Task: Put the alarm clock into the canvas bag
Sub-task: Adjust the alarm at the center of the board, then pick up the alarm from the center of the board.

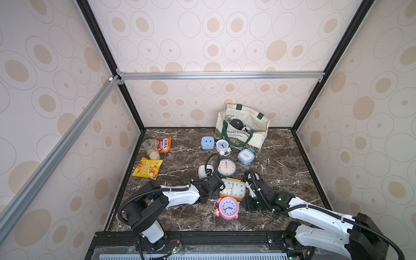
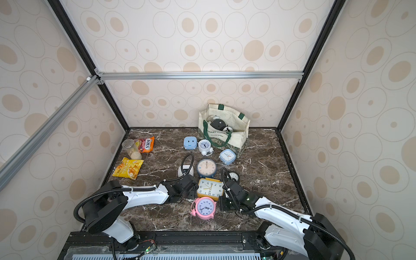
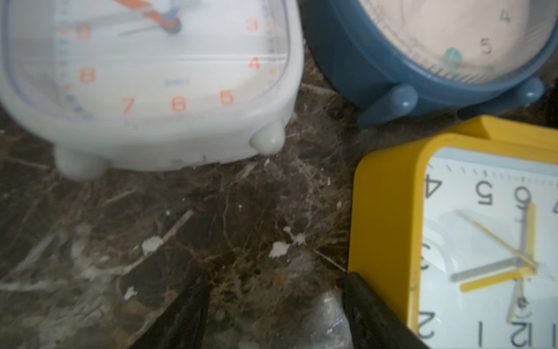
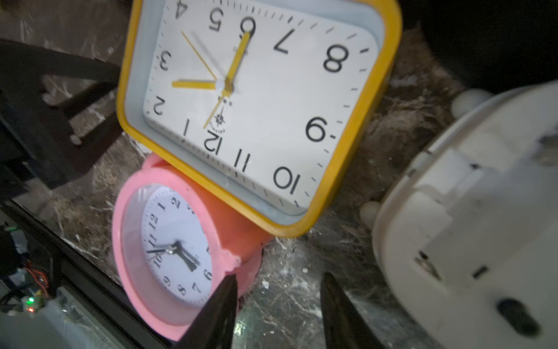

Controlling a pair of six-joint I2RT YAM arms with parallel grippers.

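Note:
The cream canvas bag (image 1: 244, 132) with green handles stands open at the back, with clocks inside it. Several alarm clocks lie on the marble table. A yellow rectangular clock (image 1: 233, 188) lies face up, and its lower edge rests on a pink round clock (image 1: 227, 208). My left gripper (image 3: 274, 290) is open and low beside the yellow clock (image 3: 389, 211). One of its fingers (image 3: 362, 302) touches that clock's side, and only table shows between the jaws. My right gripper (image 4: 277, 290) is open at the yellow clock's other side. One of its fingers (image 4: 223, 302) is next to the pink clock (image 4: 169, 247).
A dark blue round clock (image 1: 227, 167) and a white square clock (image 1: 205, 171) lie just behind the left gripper. Two light blue clocks (image 1: 207, 143) (image 1: 246, 156) and a white round one (image 1: 222, 146) lie before the bag. A white clock (image 4: 468, 211) lies beside the right gripper. Snack bags (image 1: 147, 168) and a jar (image 1: 151, 148) sit left.

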